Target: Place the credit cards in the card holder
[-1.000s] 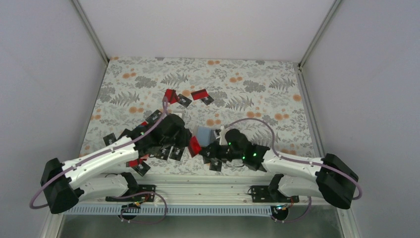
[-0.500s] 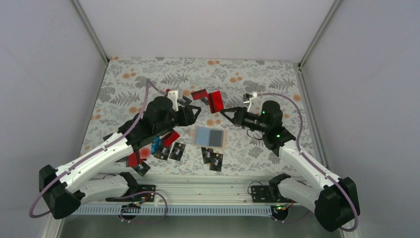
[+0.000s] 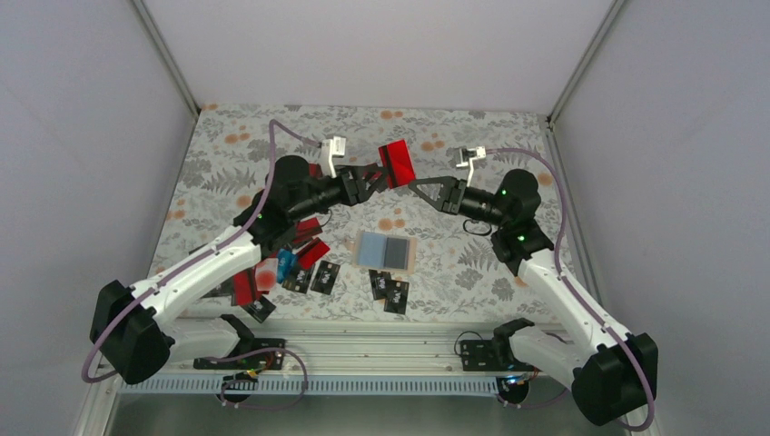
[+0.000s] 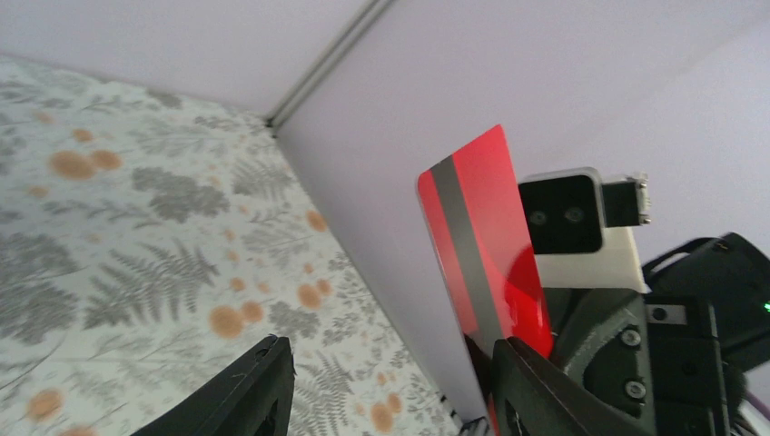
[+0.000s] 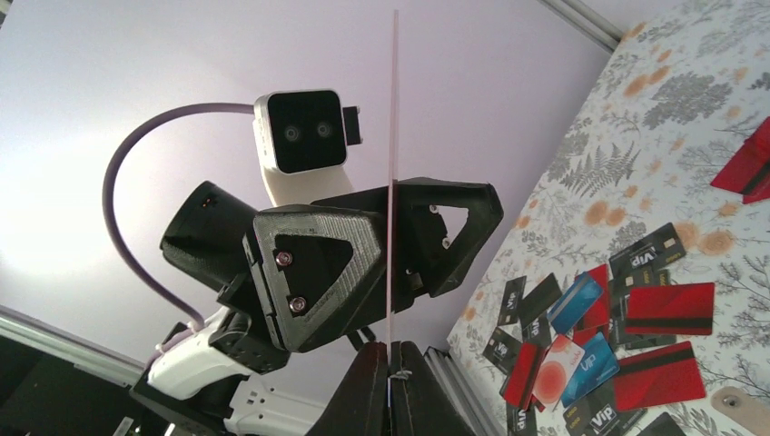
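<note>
A red card [image 3: 396,163] was held aloft by one edge in the closed right gripper [image 3: 414,183], with the left gripper [image 3: 372,177] spread open around it. Light, stiff and slick, it was judged best clamped across its flat faces. The card holder [image 3: 386,251] was laid open on the table [image 3: 481,136] below.

This is a robot lab booth: plain white walls [image 3: 381,45], a metal frame [image 3: 168,59], and two robot arms [image 3: 195,277] bolted to a flowery bench [image 3: 472,145].
</note>
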`<state>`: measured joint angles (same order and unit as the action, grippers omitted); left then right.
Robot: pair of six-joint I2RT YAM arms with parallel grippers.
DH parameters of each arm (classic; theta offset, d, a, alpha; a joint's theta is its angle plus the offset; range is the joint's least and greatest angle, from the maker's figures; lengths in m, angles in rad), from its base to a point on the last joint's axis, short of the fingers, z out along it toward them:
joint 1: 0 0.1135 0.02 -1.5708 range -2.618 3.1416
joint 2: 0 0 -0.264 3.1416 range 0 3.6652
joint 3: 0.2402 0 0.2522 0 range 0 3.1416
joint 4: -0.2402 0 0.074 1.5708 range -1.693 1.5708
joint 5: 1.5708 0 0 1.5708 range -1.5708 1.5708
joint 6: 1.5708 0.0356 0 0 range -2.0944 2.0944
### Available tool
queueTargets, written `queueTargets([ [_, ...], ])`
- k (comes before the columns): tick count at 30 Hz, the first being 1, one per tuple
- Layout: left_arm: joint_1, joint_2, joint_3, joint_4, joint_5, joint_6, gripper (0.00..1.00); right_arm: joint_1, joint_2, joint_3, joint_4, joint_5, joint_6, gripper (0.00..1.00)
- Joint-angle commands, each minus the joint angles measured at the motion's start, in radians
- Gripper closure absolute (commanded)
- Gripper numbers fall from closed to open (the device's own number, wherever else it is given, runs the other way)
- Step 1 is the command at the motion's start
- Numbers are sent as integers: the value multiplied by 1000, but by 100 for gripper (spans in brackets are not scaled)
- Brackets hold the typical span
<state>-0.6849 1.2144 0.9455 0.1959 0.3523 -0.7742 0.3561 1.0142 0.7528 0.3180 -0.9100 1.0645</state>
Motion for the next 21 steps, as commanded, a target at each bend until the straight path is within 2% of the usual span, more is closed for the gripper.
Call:
queueTargets([
  [1,3,9,-1,176,114,-5,50,-8,-8,39,33,-57,-7,96],
  [3,5,11,1,181,115,-6,55,-8,-7,42,33,-63,-6,96],
  [9,5,9,-11,205,116,-10,94,-8,-11,50,26,-74,-12,96],
  [11,4,8,-14,210,119,-10,97,-8,-12,63,-2,-77,-40,96],
  [13,5,10,-12,208,124,-10,98,-8,-12,101,-110,-67,-117,96],
  [14,4,9,-6,187,124,-5,98,-9,-8,136,-209,-50,-195,84],
  [17,7,-9,21,88,133,48,98,-17,3,245,-489,75,-439,38],
  [18,7,-20,23,64,143,66,98,-24,8,256,-528,78,-483,29],
  [19,6,-30,23,45,153,82,98,-29,11,258,-546,70,-514,25],
  [21,7,-43,37,-2,187,119,98,-32,21,257,-553,12,-554,23],
])
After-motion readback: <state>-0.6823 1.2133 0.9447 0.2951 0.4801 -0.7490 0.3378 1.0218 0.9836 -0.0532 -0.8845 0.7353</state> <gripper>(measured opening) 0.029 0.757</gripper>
